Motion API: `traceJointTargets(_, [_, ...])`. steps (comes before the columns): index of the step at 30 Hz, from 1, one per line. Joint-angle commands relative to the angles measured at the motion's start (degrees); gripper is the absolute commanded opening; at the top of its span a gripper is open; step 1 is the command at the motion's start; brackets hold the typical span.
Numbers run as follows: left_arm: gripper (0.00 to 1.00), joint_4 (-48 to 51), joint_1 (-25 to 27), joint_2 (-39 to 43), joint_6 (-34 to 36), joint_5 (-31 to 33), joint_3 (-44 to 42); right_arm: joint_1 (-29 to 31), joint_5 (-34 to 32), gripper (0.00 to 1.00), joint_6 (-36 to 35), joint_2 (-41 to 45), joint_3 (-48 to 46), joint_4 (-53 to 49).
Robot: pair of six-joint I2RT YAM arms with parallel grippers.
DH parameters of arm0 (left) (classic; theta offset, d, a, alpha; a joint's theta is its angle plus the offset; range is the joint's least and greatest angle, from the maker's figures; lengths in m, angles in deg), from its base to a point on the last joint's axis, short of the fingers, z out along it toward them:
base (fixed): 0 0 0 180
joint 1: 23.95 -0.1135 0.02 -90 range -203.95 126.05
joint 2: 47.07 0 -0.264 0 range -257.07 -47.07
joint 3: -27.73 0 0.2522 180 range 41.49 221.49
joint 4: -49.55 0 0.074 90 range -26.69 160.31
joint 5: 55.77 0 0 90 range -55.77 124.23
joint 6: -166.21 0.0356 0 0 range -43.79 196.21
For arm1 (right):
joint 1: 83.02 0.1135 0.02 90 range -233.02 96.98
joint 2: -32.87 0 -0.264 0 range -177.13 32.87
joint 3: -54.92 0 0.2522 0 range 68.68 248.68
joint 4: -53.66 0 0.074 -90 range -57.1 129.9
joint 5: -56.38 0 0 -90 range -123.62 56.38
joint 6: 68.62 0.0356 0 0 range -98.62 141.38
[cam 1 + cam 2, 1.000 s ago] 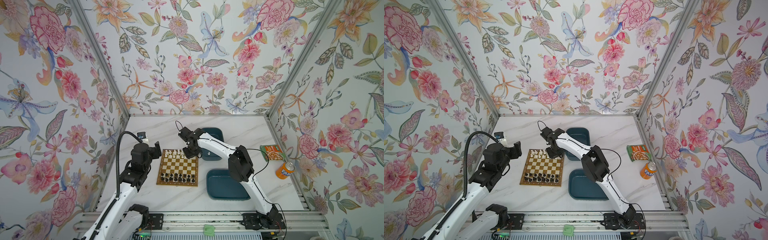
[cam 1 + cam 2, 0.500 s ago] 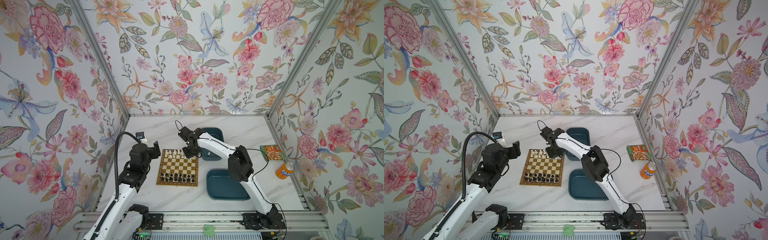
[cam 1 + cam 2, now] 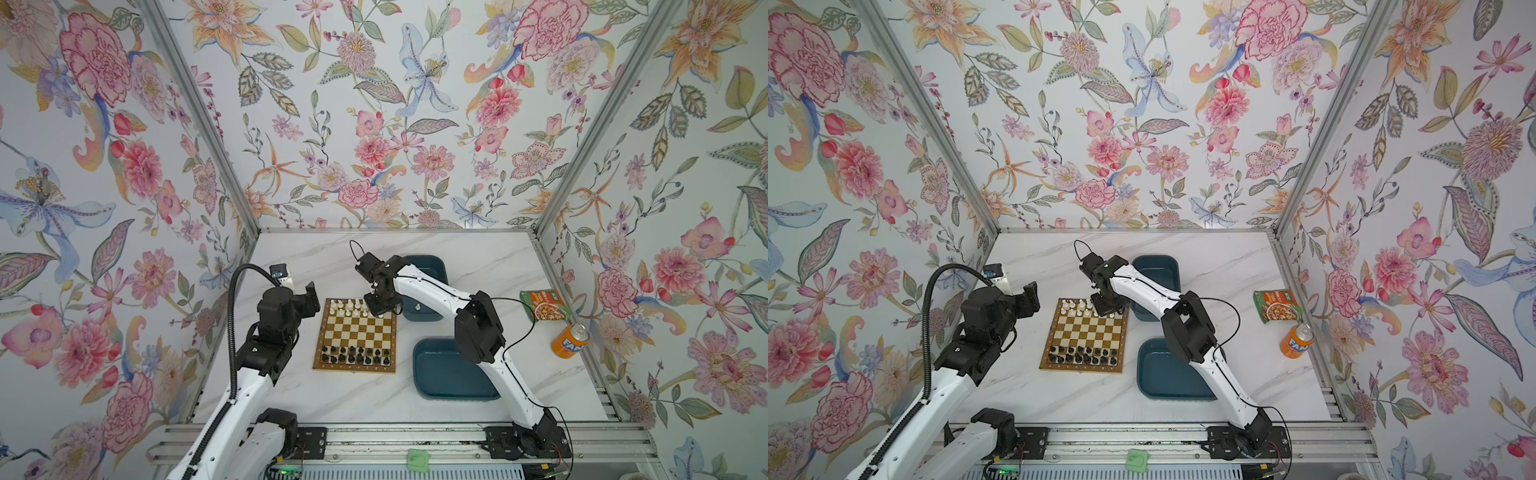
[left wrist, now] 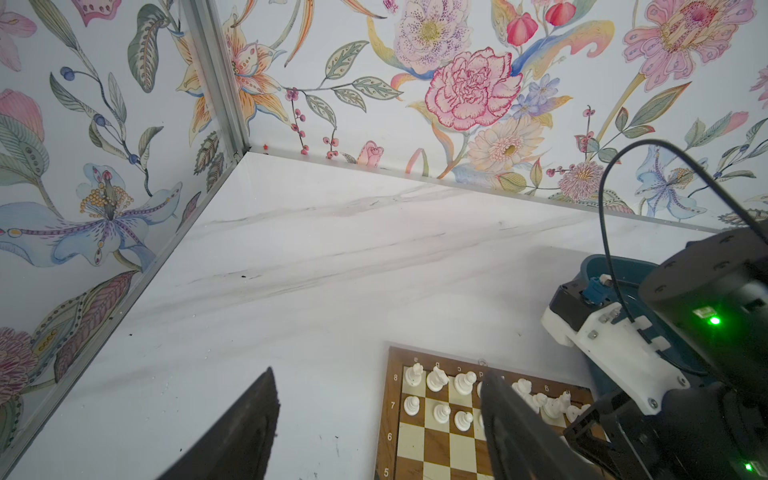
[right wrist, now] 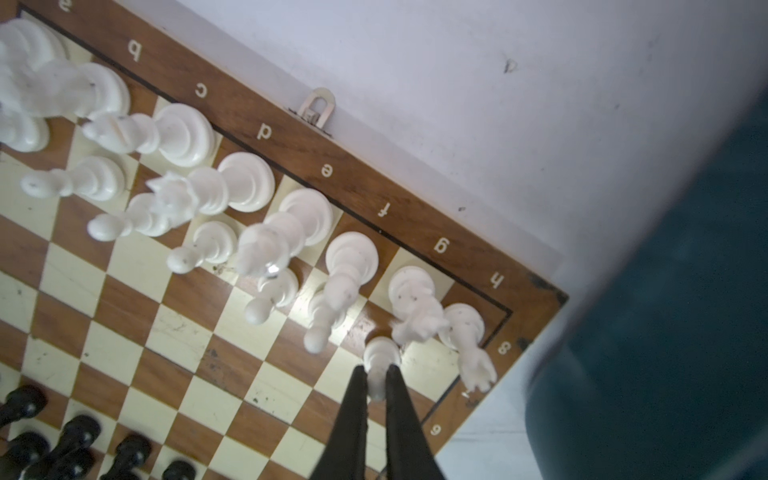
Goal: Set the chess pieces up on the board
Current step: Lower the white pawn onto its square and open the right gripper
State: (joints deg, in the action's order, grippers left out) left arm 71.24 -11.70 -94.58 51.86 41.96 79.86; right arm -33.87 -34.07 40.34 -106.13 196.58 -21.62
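Where the tabletop [image 3: 374,399] lies nearest the arm bases, a dark teal tub [image 3: 449,374] sits just right of the board [image 3: 353,332]. The board is square and wooden, with brown and cream checks and a light-brown border lettered in white. Glossy black pieces [image 3: 353,355], small turned figures on round bases, fill its two nearest rows. Well off to the right an orange can [image 3: 570,340] stands, with a snack bag [image 3: 544,305] just behind it. The board's middle rows show only checks. White pieces [image 3: 347,307] stand along the two farthest rows, taller figures at the edge and round-headed pawns in front of them. At the board's far right corner the right fingers [image 5: 353,419] pinch the head of a white pawn [image 5: 380,357] between two thin black tips. That pawn is on the second row from the far edge, in the file marked g, just in front of the knight. Off the far left corner the left fingers [image 4: 245,432] hang spread wide and empty above the tabletop. Farthest back, a second tub [image 3: 428,270] sits behind the right arm.
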Motion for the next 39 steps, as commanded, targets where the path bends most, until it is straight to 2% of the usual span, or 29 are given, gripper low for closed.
traceJointTargets(1, [0.78, 1.2, -0.9, 0.6, 1.5, -0.4, 0.7, 0.4, 0.4, 0.1, 1.1, -1.9, 1.2, -1.3])
traceJointTargets(7, [0.78, 1.0, -1.3, 0.5, 1.8, -1.1, 0.9, 0.5, 0.2, 0.1, 1.4, -1.7, 1.0, -1.4])
traceJointTargets(11, [0.78, 0.8, -1.5, 0.1, 1.8, -1.6, 0.8, 0.5, 0.3, 0.18, 1.5, -1.7, 0.7, -1.7])
traceJointTargets(24, [0.77, -0.3, -1.7, 0.0, 0.9, -2.3, 0.9, 0.5, -0.9, 0.28, 0.9, 0.6, 0.9, -1.7])
traceJointTargets(39, [0.78, -4.0, -1.8, -2.1, -1.5, -3.5, 1.3, -1.8, 0.0, 0.42, 0.9, 8.4, 3.2, -1.7])
